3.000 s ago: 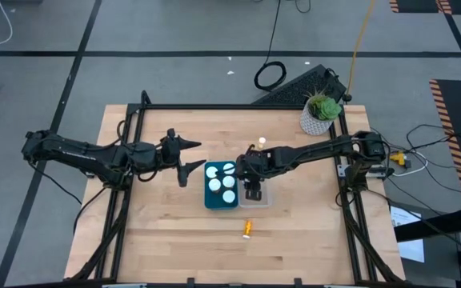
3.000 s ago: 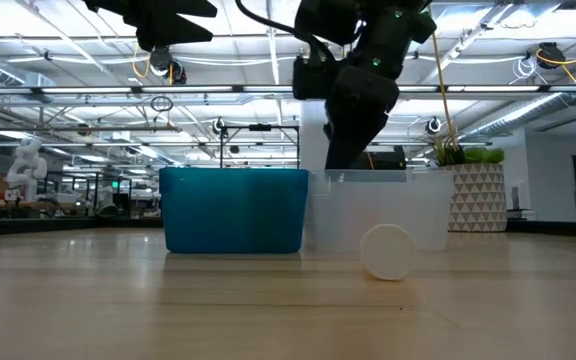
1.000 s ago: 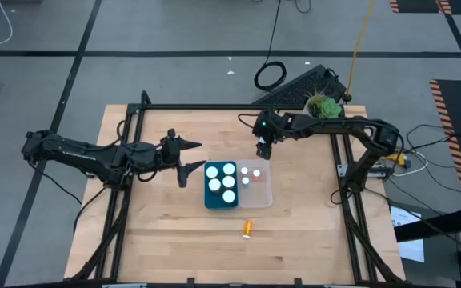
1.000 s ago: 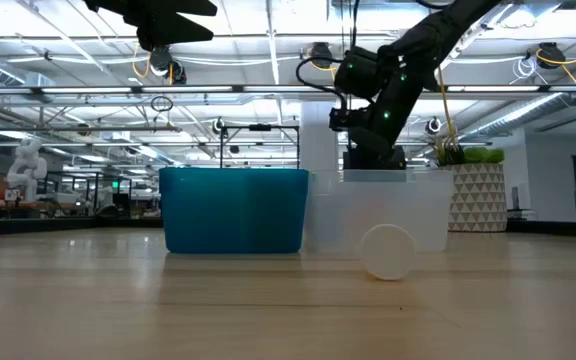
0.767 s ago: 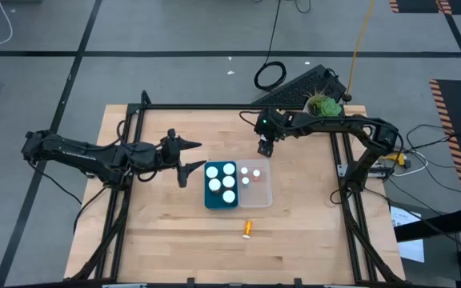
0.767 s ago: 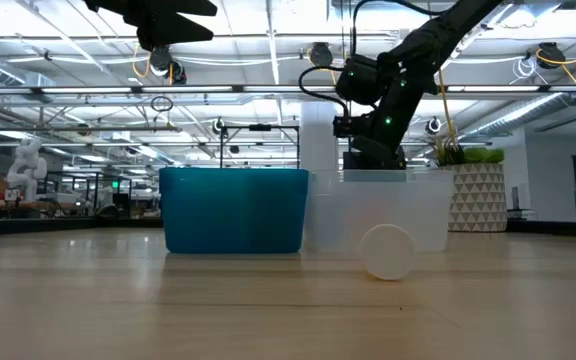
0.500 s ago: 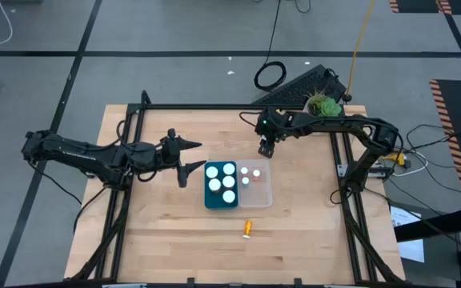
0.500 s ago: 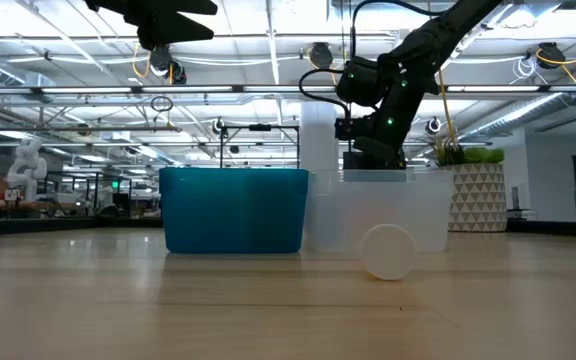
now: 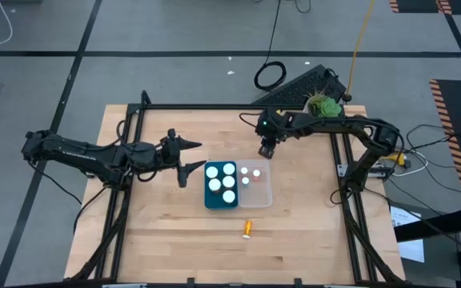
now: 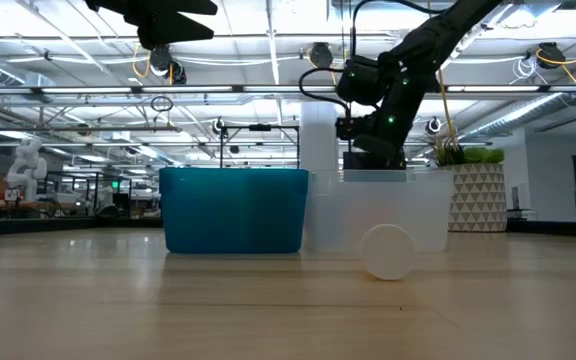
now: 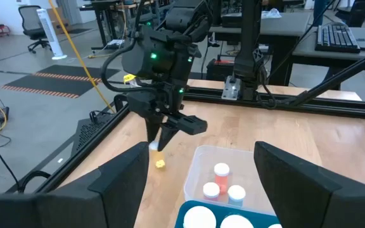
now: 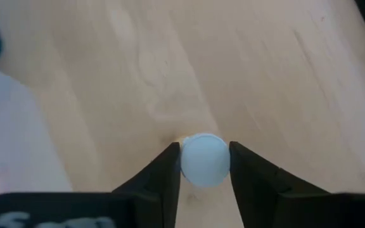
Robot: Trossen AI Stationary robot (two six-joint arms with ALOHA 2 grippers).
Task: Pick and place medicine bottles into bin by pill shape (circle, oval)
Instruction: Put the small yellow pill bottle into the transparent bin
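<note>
I take the clear bin point(image 9: 255, 186) as my landmark on the surface point(image 9: 158, 240). Beyond its far edge, toward the potted plant point(image 9: 321, 113), my right claw point(image 9: 266, 150) holds a small bottle point(image 12: 204, 159) by its white cap, just lifted off the wood past the bin. In the right wrist view the two fingers point(image 12: 163, 176) sit either side of that cap, tight against it, with no gap on either side; I judge them closed on it and gripping. To do this well I should keep the cap centred between the fingers and keep them closed so the bottle does not tip or skid.

The teal bin point(image 9: 220, 186) touches the clear bin's left side and holds wide white-capped bottles point(image 9: 229, 169). The clear one holds a few slim bottles point(image 9: 245, 179). The clear bin's far wall is the nearest obstacle to the lift path, so I would rise before swinging back over it.

My left claw point(image 9: 188, 156) waits left of the teal bin, fingers spread and empty.

One orange bottle point(image 9: 247, 229) lies on its side on the near side of the clear bin, well apart from it.
</note>
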